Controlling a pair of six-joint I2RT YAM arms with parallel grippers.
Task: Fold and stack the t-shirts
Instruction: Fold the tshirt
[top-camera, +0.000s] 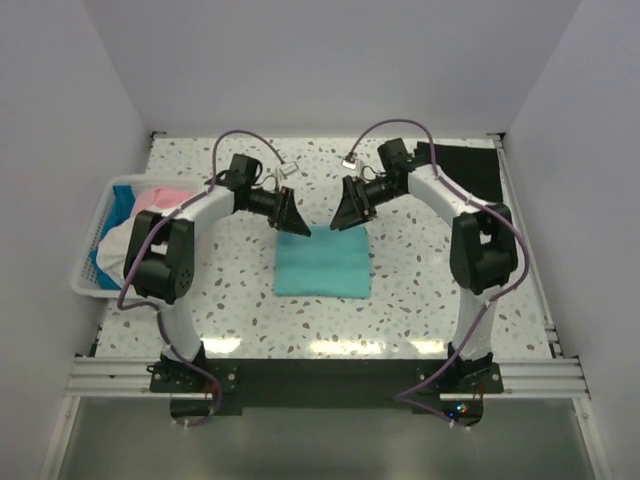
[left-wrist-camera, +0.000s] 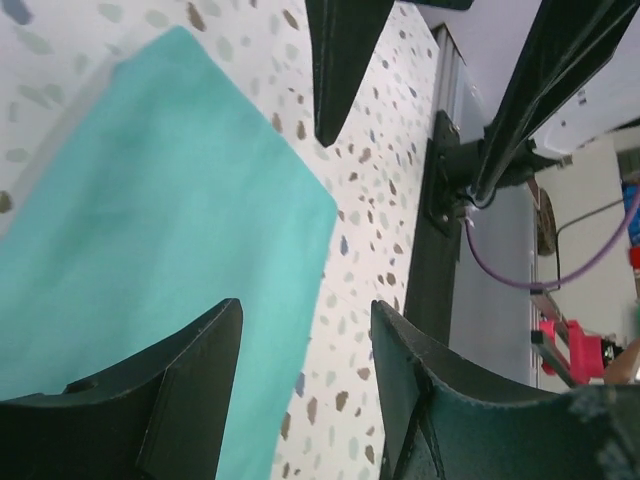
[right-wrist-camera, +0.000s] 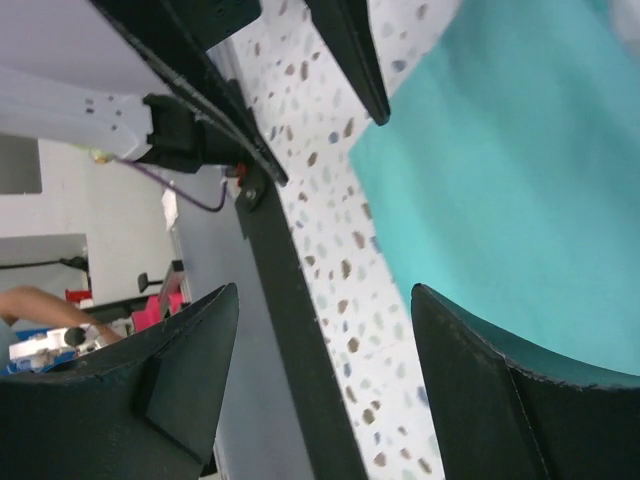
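— Left hand (top-camera: 296, 222) first: does it grip anything?
— No. Its fingers stand apart with nothing between them. Its own camera shows the speckled desk (top-camera: 230, 300) and one corner of the teal shirt (top-camera: 322, 262) in and beside the gap. The right hand (top-camera: 341, 220) is the same, spread wide and holding nothing.
— Where does the teal shirt lie?
— It is folded into a flat rectangle at the middle of the desk. Both hands are just over its far edge, close together near its middle. From above I cannot tell whether the fingertips touch the cloth.
— And the other shirts?
— A black shirt (top-camera: 462, 166) lies flat at the far right corner of the desk, partly behind the right arm, so its outline is hard to read. The basket (top-camera: 84, 272) sits at the left edge, and the left arm covers much of it. A pink shirt (top-camera: 160, 197) and a blue shirt (top-camera: 122, 196) show inside it only as crumpled patches
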